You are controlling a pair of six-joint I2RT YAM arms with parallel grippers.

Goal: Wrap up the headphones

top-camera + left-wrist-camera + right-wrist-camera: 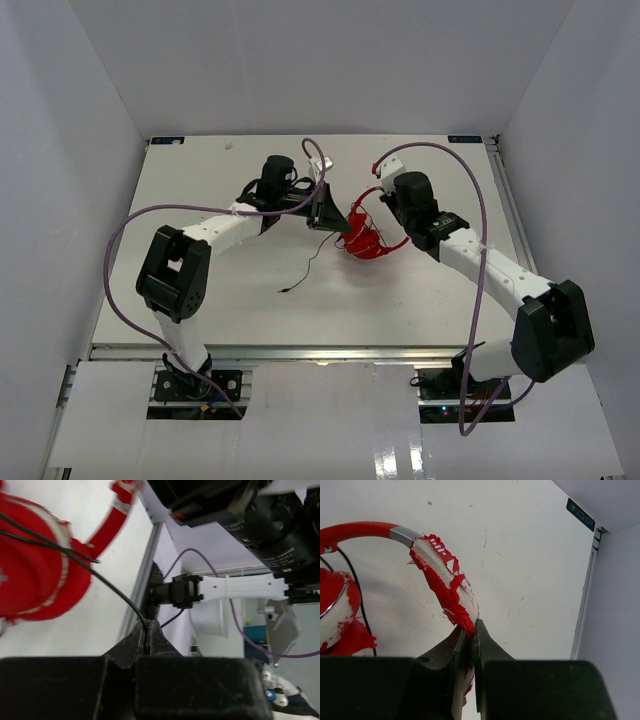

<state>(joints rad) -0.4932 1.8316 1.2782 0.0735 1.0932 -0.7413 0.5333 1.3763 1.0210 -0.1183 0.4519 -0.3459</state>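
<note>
The red headphones (366, 241) sit mid-table between my two grippers. Their thin black cable (310, 262) trails down-left and ends in a plug near the table's middle. My left gripper (338, 222) is shut on this cable; the left wrist view shows the cable (116, 592) running from the red earcup (35, 575) into the closed fingertips (148, 630). My right gripper (385, 205) is shut on the headband; the right wrist view shows the worn red-and-white headband (447, 582) pinched between the fingers (471, 632), with an earcup (337, 612) at the left.
Thick purple robot cables (480, 250) loop over both arms. The white table (200, 300) ends at a metal rail (505, 200) on the right and white walls surround it. The right arm (240, 587) shows in the left wrist view.
</note>
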